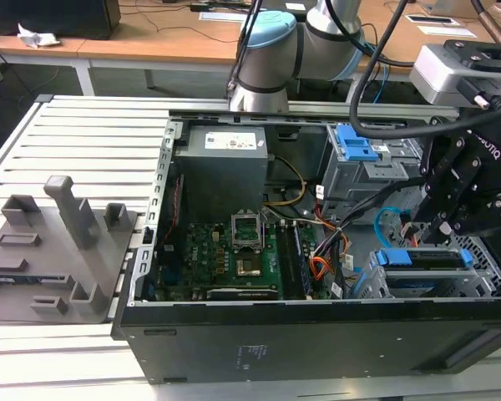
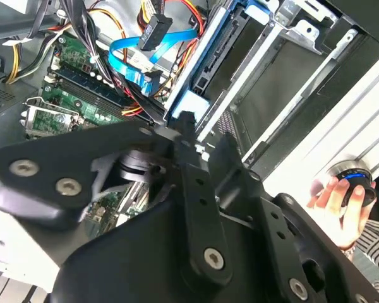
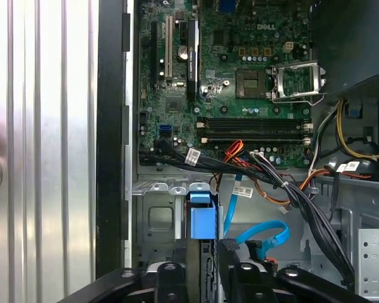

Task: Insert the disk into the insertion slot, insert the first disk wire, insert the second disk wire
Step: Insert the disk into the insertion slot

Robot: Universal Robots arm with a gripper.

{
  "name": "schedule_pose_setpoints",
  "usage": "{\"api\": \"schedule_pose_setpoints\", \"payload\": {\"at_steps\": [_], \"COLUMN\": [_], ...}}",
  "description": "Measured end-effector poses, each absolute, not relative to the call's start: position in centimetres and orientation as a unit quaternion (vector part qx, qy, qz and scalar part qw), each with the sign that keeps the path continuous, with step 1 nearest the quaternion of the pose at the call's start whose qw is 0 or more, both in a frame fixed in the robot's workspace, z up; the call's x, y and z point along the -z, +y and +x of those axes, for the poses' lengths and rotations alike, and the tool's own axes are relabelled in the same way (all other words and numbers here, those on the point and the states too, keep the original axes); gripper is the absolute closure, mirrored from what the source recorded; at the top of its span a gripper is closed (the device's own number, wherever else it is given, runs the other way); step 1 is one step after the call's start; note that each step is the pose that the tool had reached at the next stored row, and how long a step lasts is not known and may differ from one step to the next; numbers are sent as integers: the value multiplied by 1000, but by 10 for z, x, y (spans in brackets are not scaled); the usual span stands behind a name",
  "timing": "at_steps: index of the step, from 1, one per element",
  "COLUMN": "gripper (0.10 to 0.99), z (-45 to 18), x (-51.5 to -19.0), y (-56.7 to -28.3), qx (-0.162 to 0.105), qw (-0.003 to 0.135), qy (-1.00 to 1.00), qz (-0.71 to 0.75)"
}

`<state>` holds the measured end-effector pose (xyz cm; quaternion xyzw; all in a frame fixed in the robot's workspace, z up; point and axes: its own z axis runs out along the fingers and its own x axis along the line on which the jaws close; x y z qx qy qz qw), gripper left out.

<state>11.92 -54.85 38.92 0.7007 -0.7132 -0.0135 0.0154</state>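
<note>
The end effector (image 3: 204, 270) hangs low in the open case (image 1: 317, 338), right at one end of the disk (image 1: 424, 258). I cannot tell if it grips the disk or just sits close to it. The disk stands on its edge in its blue frame. It is down in the slot (image 1: 369, 284), the grey metal cage on the exterior view's right. The second disk wire (image 3: 268, 232) is thin and light blue. It curls in a loop just beside the disk, and its dark plug (image 2: 156, 31) shows among other wires.

The arm (image 1: 263, 50) is grey with light blue caps. It stands behind the case, bends over it and points down into the cage.

The grey box (image 1: 225, 163) at the back has a white label, and some wires have small white tags. The print is too small to read.

A hand (image 2: 331, 202) rests on a round knob (image 2: 357, 178) beside the case. The case lies on a ribbed metal tabletop (image 1: 92, 134).
</note>
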Motion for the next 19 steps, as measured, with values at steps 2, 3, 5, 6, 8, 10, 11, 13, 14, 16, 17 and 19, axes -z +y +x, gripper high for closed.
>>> {"api": "schedule_pose_setpoints", "payload": {"at_steps": [2, 3, 5, 6, 8, 10, 11, 13, 14, 16, 17, 19], "gripper": [851, 973, 980, 980, 980, 980, 980, 980, 980, 980, 980, 980], "z": [119, 119, 119, 119, 119, 119, 119, 122, 124, 129, 130, 131], "x": [-389, -389, -389, -389, -389, -389, -389, -389, -389, -389, -389, -386], "y": [-549, -549, -549, -549, -549, -549, -549, -548, -548, -548, -548, -548], "qx": [14, 14, 14, 14, 14, 14, 14, 14, 14, 14, 14, 14], "qw": [15, 15, 15, 15, 15, 15, 15, 15, 15, 16, 16, 16], "qy": [-713, -713, -713, -713, -713, -713, -713, -713, -713, -713, -713, -713], "qz": [701, 701, 701, 701, 701, 701, 701, 701, 701, 701, 701, 701]}}
